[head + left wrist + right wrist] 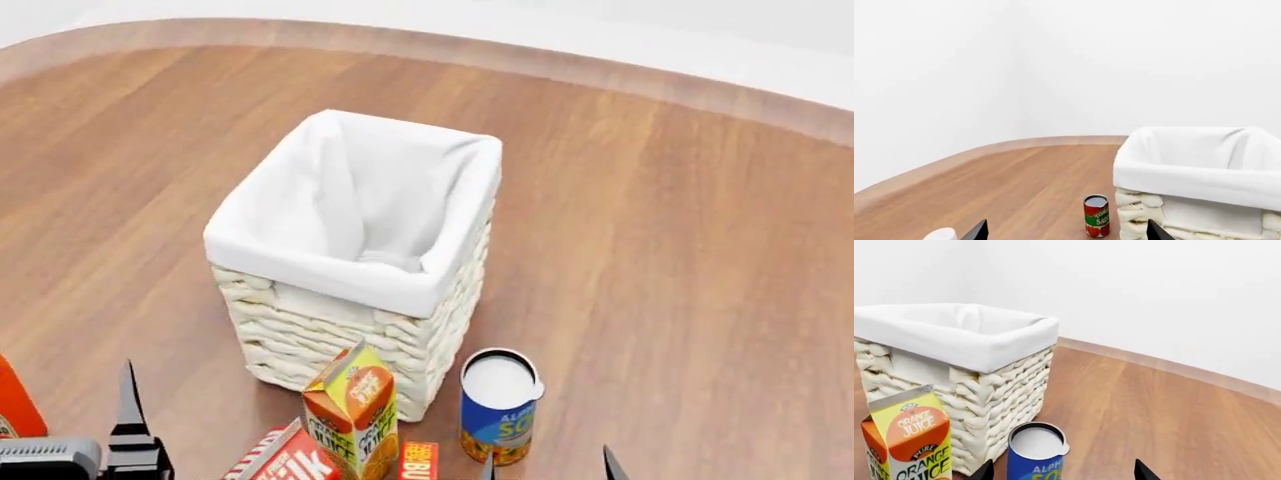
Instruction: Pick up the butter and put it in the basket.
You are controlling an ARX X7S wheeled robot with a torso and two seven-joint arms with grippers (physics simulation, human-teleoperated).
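The butter is a small red box with white lettering, lying on the wooden floor at the head view's bottom edge, just in front of the basket. It is partly cut off and does not show in either wrist view. The basket is white wicker with a white cloth liner, and also shows in the left wrist view and the right wrist view. My right gripper is open and empty, right of the butter, with a blue can ahead of its jaws. My left gripper is open and empty, left of the basket.
An orange juice carton and a red-and-white milk carton stand left of the butter. The blue can stands right of it. A tomato sauce can stands beside the basket. An orange-red object is at the left edge.
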